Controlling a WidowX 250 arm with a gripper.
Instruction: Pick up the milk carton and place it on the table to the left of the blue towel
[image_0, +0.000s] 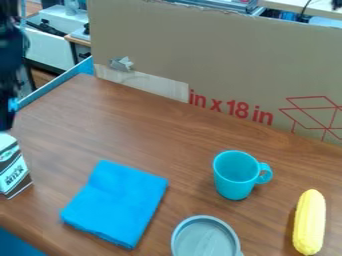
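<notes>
Judging the carton (13, 170), at nine o'clock on the tabletop (153, 135), light, smooth and crushable, I'd pinch its upper sides gently. My claw (7, 122) is at its twelve; opening and hold I can't tell.

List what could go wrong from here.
The milk carton stands just below the tool and close to the table's edge, so a low bump might topple it, perhaps over the side. The turquoise mug has its handle sticking out, which a sweeping arm could catch. The rounded yellow corn might roll if nudged.
</notes>
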